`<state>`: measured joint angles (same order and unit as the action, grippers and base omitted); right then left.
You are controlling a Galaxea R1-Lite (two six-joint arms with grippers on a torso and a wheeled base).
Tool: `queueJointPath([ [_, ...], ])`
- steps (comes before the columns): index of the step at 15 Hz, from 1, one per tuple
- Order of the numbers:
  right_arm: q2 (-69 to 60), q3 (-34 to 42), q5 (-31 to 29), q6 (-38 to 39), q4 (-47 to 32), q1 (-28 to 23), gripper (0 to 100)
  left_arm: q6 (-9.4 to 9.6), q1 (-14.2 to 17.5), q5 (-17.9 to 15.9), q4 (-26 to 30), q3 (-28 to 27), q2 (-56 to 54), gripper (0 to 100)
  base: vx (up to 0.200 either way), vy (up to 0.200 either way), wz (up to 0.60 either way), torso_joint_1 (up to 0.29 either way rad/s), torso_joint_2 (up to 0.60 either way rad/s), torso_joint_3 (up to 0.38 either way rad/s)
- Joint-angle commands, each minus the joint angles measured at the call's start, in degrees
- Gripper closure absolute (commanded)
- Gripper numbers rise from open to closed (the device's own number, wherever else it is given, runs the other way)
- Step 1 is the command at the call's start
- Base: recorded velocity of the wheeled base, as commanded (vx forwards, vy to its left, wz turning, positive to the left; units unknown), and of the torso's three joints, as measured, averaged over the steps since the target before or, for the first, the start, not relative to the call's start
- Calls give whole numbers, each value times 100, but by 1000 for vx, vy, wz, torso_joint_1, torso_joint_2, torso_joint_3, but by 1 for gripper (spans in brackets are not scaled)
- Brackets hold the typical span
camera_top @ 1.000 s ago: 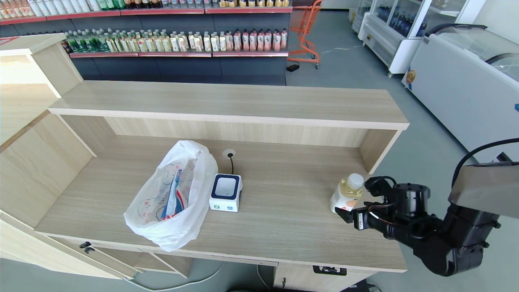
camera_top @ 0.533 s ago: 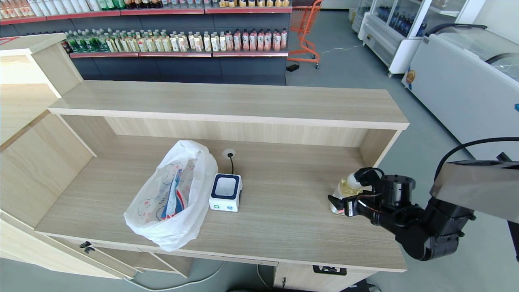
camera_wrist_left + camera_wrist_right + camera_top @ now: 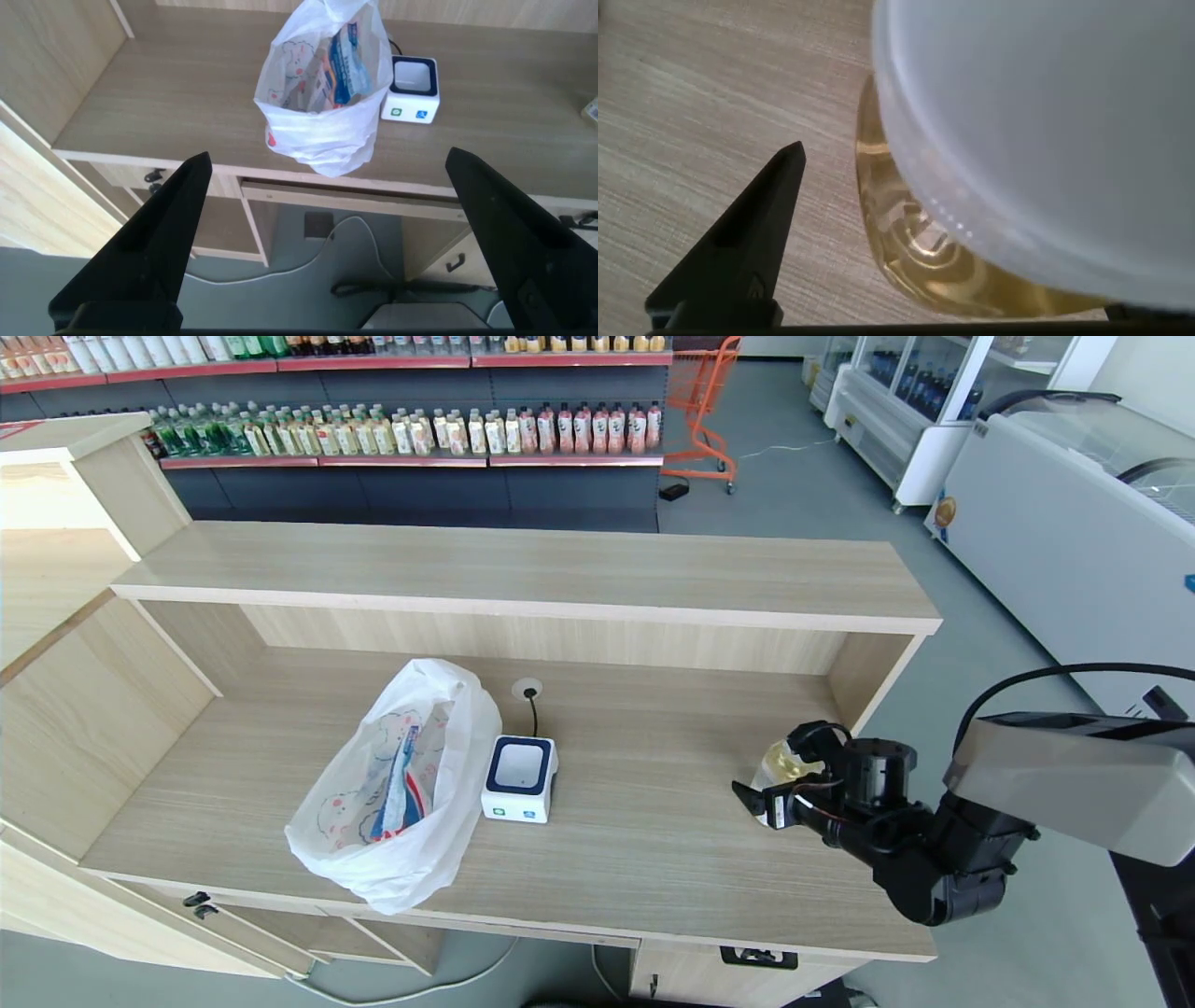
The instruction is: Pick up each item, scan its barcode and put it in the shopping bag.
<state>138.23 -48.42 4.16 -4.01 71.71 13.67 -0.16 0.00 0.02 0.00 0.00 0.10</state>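
Right end effector [image 3: 772, 773]: released, with its jaws spread to either side of the bottle [image 3: 784, 763]. The wrist view shows one finger [image 3: 738, 252] standing clear of the bottle's wall.
Bottle: upright on the counter [image 3: 653, 831] close to its right edge, about midway between back and front. It holds a yellow liquid under a pale cap [image 3: 1046, 131].
Step in hand, as I judge it: closing on the bottle, not yet done.
How to do it well: centre the body between the jaws before you squeeze, so neither finger nudges it first. Grip the body below the cap and close slowly; a smooth round wall is likely to slip or twist.
Lift: raise it straight up, because the right edge is near and a sideways push could send it off.
Side wall [image 3: 868, 677]: it rises at the back right corner, just behind the bottle, so don't swing backward.
Open room: bare counter runs from the bottle toward the middle, giving you a free path leftward.
Scanner [image 3: 519, 778]: mid-counter, well apart from the bottle, with its cable [image 3: 534, 709] running toward the back edge.
Bag [image 3: 397, 784]: touching or just beside the scanner on its left, sagging toward the front edge, mouth open, a packet inside.
Left end effector [image 3: 329, 159]: released, jaws wide, hanging out past the front edge, clear of your route.
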Motion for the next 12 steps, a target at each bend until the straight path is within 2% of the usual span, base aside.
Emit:
queueJointPath([
  [1, 178, -256, 24, -3, -7, 22, 100, -2, 0, 6, 0, 0, -1, 0, 0, 0, 0, 0, 0, 0],
  [7, 363, -642, 41, -135, -43, 13, 100, -2, 0, -2, 0, 0, -1, 0, 0, 0, 0, 0, 0, 0],
  [12, 398, -642, 41, -548, -7, -22, 100, -2, 0, 6, 0, 0, -1, 0, 0, 0, 0, 0, 0, 0],
])
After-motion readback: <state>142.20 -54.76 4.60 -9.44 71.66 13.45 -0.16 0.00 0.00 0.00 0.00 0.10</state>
